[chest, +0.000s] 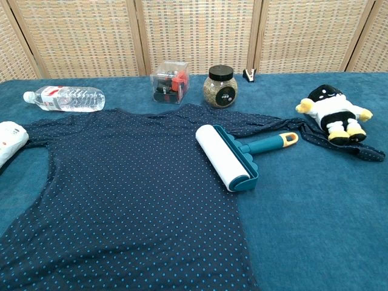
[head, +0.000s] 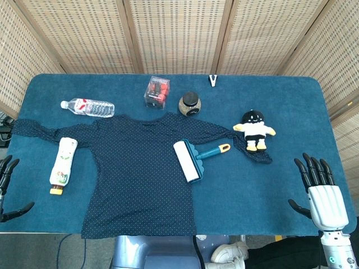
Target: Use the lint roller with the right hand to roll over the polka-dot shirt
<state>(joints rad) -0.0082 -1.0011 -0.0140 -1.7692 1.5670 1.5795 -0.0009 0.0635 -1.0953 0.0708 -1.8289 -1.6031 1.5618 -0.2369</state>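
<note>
A dark blue polka-dot shirt (head: 140,174) (chest: 121,194) lies flat across the middle of the blue table, sleeves spread to both sides. The lint roller (head: 192,158) (chest: 233,155), white drum with a teal frame and an orange-tipped handle, lies on the shirt's right edge, handle pointing right. My right hand (head: 320,188) hovers open at the table's near right corner, fingers apart, well right of the roller and holding nothing. My left hand (head: 7,188) shows at the left edge, open and empty. Neither hand appears in the chest view.
A water bottle (head: 87,106), a clear box with red contents (head: 157,92) and a lidded jar (head: 189,103) are behind the shirt. A white squeeze bottle (head: 63,163) lies by the left sleeve. A plush toy (head: 255,129) sits on the right sleeve's end. A small clip (head: 213,80) is at the back edge.
</note>
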